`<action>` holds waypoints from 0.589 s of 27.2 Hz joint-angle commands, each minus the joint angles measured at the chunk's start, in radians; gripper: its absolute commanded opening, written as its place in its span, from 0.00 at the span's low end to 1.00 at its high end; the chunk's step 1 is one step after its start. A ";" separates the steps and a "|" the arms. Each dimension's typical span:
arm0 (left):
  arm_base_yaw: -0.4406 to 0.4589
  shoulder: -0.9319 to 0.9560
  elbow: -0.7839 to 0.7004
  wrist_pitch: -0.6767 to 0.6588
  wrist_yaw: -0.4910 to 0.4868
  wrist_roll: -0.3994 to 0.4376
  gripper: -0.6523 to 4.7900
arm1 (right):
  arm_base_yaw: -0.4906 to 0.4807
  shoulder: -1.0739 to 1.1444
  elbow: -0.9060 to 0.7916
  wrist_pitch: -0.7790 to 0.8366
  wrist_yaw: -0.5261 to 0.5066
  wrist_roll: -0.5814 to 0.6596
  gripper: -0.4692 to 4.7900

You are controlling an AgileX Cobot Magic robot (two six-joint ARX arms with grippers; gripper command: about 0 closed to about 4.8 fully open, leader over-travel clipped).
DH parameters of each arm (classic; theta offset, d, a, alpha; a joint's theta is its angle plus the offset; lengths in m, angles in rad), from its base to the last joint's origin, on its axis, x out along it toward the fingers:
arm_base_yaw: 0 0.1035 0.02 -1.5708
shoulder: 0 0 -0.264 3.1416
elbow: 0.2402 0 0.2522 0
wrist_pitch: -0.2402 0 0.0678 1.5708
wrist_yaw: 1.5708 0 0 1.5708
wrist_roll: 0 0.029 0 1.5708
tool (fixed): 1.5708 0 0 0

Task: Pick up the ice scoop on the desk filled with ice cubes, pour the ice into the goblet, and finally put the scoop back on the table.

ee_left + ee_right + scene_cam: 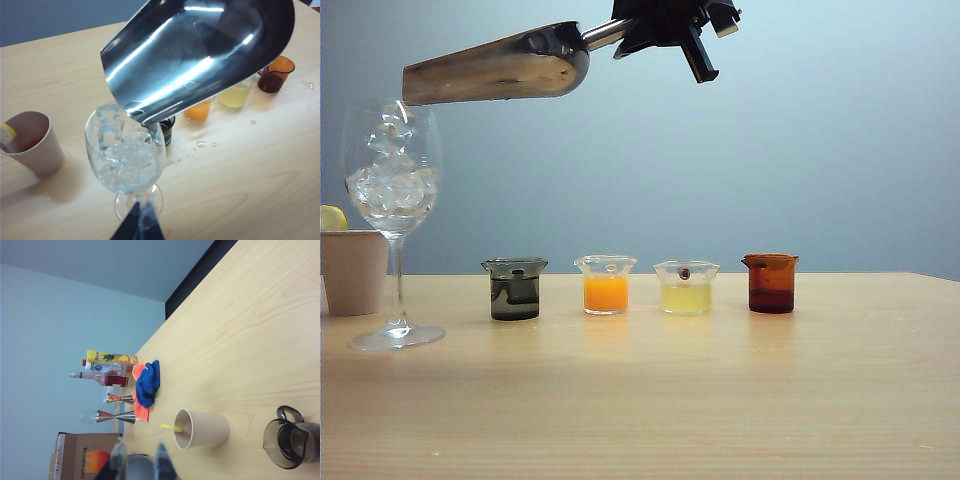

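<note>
The shiny steel ice scoop [500,68] hangs high at the upper left, nearly level. Its slanted mouth sits just above the rim of the goblet [392,170]. My right gripper [623,35] is shut on the scoop's rod handle [140,467]. The goblet stands on the wooden table [720,400] with ice cubes [392,188] heaped in its bowl. In the left wrist view the scoop [200,55] shows a wet inside with no ice in it, above the goblet [125,155]. My left gripper [139,222] is shut on nothing, high above the table.
A beige paper cup [353,270] with a lemon slice stands left of the goblet. Behind them is a row of small beakers: dark grey [515,290], orange [606,285], yellow [686,288], brown [771,283]. Water drops [200,145] lie on the table. Bottles [107,367], jiggers and a blue cloth [148,382] sit beyond.
</note>
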 commanded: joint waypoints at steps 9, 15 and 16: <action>0.000 -0.002 0.004 0.011 0.000 -0.003 0.11 | -0.023 -0.017 0.007 0.015 -0.070 0.018 0.08; 0.000 -0.002 0.004 0.013 -0.006 -0.003 0.11 | -0.050 -0.026 0.006 0.015 -0.132 0.046 0.08; 0.000 -0.002 0.004 0.014 -0.006 -0.003 0.11 | -0.055 -0.026 0.006 0.018 -0.146 0.050 0.08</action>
